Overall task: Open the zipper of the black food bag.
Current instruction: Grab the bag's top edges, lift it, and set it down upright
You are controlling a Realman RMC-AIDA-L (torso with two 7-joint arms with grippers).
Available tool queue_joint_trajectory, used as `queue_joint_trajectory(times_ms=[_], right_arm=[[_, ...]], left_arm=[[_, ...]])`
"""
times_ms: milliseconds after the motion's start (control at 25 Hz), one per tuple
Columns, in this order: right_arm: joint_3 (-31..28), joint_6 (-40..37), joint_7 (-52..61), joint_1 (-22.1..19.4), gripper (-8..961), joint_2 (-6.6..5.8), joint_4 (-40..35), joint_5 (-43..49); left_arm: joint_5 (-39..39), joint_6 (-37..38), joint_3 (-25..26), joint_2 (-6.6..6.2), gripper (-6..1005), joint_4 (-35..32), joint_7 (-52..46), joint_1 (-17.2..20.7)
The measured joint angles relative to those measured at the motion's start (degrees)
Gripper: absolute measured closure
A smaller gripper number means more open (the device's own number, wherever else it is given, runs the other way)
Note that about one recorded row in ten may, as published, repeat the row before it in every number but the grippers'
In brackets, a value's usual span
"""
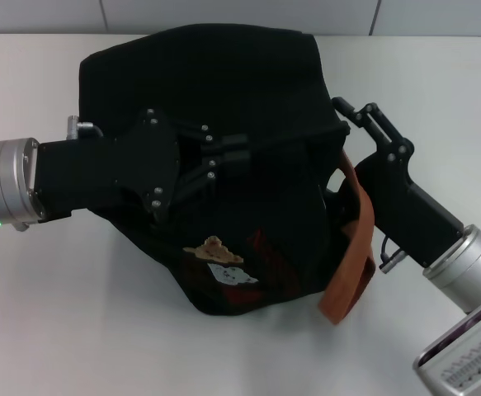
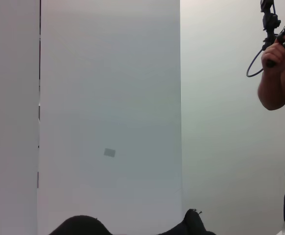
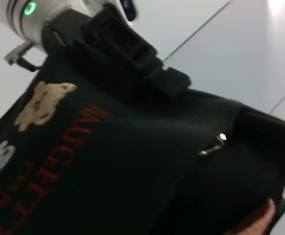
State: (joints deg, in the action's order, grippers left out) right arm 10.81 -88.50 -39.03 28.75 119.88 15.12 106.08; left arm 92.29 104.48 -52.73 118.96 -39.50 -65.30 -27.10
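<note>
You were in the bracing-and-reaching stage: the black food bag (image 1: 223, 124) lay slumped on the white bench (image 1: 42, 313), its bear patch (image 1: 215, 247) and white patch (image 1: 233, 275) facing the head camera and a brown-orange strap handle (image 1: 351, 264) trailing off its right side. Your left tool (image 1: 244, 157) reached in from the left and lay over the middle of the bag, its dark fingers close together against the fabric; whether they were pinching cloth or only pressing down on it, I could not tell. Your right tool (image 1: 347, 111) sat at the bag's right upper edge, just above the strap, and its fingers were spread wide open. The zipper line itself did not show plainly in the head view. In the right wrist view a small shiny metal pull (image 3: 213, 145) stood out on the bag's dark flank, near a fold, with the left tool (image 3: 132, 54) beyond it; it looked small and bright, so it may have been the pocket pull and not the dull grey main tab, which I could not find. By my reading the zipper was not yet open. The next move called for you to locate the main tab, bring the right tool onto it, close on it squarely, and draw it along the seam while the left tool held the bag steady.
</note>
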Motion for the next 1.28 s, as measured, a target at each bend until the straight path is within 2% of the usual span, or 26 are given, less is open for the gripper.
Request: queue_joint_trajectory(times_ms=[240,680,1280], right_arm=[[0.16,-0.35,-4.28,-0.01,113,0.00,1.58,0.03],[-0.60,-3.07,-0.95,-0.70,114,0.01,1.81,-0.24],[-0.39,-3.13,1.98,-0.45,296,0.00,0.96,0.16]], left_arm=[[0.00,0.11,-0.01,0.04,911,0.08,0.03,0.02],[-0.01,-0.01,-0.01,0.04,910,0.94,0.07,-0.06],[0.00,0.11,-0.10,0.04,910,1.71,0.71,-0.06]])
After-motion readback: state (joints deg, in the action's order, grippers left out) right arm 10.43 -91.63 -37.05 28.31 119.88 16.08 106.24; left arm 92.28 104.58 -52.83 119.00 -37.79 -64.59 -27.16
